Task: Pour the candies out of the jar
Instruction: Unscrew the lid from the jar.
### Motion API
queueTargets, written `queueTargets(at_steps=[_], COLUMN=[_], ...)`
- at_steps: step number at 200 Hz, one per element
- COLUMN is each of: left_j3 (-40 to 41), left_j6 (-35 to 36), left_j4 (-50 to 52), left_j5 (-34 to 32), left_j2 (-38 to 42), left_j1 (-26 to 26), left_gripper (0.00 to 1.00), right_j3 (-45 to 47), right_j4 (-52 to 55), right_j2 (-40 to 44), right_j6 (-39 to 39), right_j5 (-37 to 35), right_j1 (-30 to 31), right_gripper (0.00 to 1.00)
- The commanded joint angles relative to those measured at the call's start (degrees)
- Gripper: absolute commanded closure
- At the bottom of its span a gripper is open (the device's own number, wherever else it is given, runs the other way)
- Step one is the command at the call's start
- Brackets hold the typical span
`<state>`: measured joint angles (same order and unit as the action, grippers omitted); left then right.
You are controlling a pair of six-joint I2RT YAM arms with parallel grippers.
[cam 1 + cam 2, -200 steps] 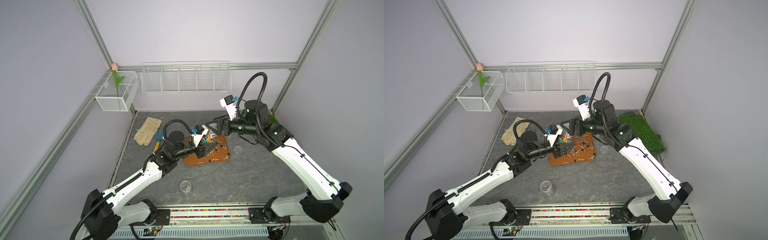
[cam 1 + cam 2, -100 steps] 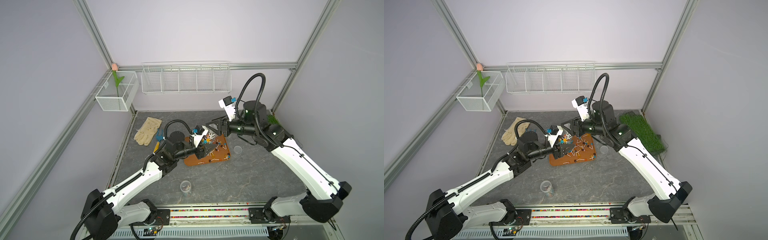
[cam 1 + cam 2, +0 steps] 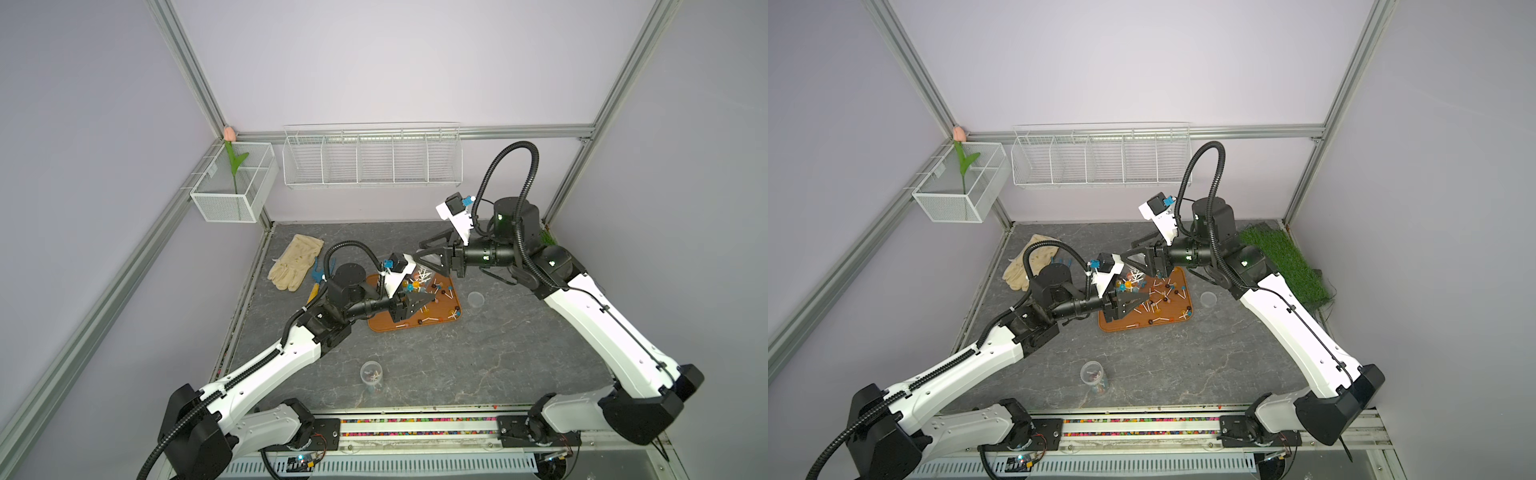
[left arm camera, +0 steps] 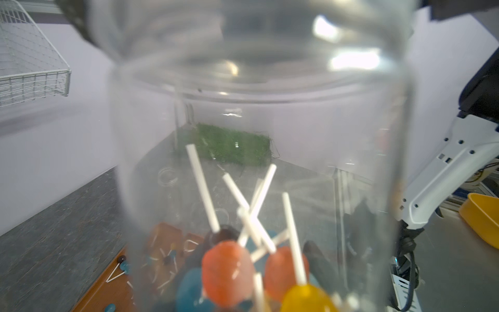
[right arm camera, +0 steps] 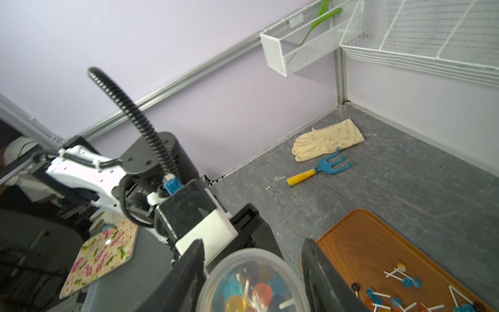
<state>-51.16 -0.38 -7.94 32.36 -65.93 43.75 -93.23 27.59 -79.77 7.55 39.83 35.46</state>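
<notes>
Lots of candies [image 5: 406, 281] lie on the tray [image 5: 364, 243] — some sit in the jar [image 5: 253, 283] (up in the air, nearby). The right gripper [image 5: 253, 244] pinches it; the left gripper [image 3: 1144, 297] holds it too. More to pour.

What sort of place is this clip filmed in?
Most likely a lab robot cell, not a home: plain panels in an aluminium frame, two arms mounted on a front rail, and staged props like a glove and fake grass mat.
</notes>
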Motion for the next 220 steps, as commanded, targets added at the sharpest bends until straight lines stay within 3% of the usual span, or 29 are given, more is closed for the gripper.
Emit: queueTargets(at_steps=[1,36,84,96,110,130,164,199,220], left_j3=[-2.78,-3.69,-3.39,-2.96,-2.81,-2.82,-1.77,-0.8,-0.76], left_j6=[-0.22,-0.59,-1.95,-2.42,-2.43,-2.2,-1.64,-0.92,-0.66], left_j4=[0.45,0.92,-1.63,-2.9,-3.37,-3.66,-5.03,-6.03,-6.57], left_j5=[6.17,8.76,9.55,9.2,8.74,7.93,3.74,-3.35,-4.75], left_j2=[0.63,0.52,-0.16,-0.16,-0.34,-0.67,-0.47,-0.56,-1.02], left_j1=[0.06,0.11,0.11,0.11,0.08,0.11,0.08,0.07,0.11], left_gripper=[0.61,0.61,0.61,0.61,0.62,0.61,0.61,0.61,0.61], right_j3=[-4.12,-8.36,-8.9,-9.15,-9.13,-8.11,-5.75,-4.14,-3.09], right_j4=[2.39,10.2,11.81,11.53,9.57,4.96,-0.26,2.86,4.38], right_j2=[-1.14,-2.92,-2.94,-2.9,-2.37,-0.33,3.67,4.83,4.8], right_j6=[-8.62,-16.55,-18.63,-18.03,-15.8,-11.67,-3.81,3.67,7.12], right_j5=[12.3,17.27,17.87,17.13,15.54,13.19,3.63,-11.52,-16.53], right_j1=[0.22,0.21,0.11,0.13,0.08,0.05,0.11,0.34,0.66], right_gripper=[0.48,0.48,0.45,0.36,0.12,0.01,0.06,0.04,0.02])
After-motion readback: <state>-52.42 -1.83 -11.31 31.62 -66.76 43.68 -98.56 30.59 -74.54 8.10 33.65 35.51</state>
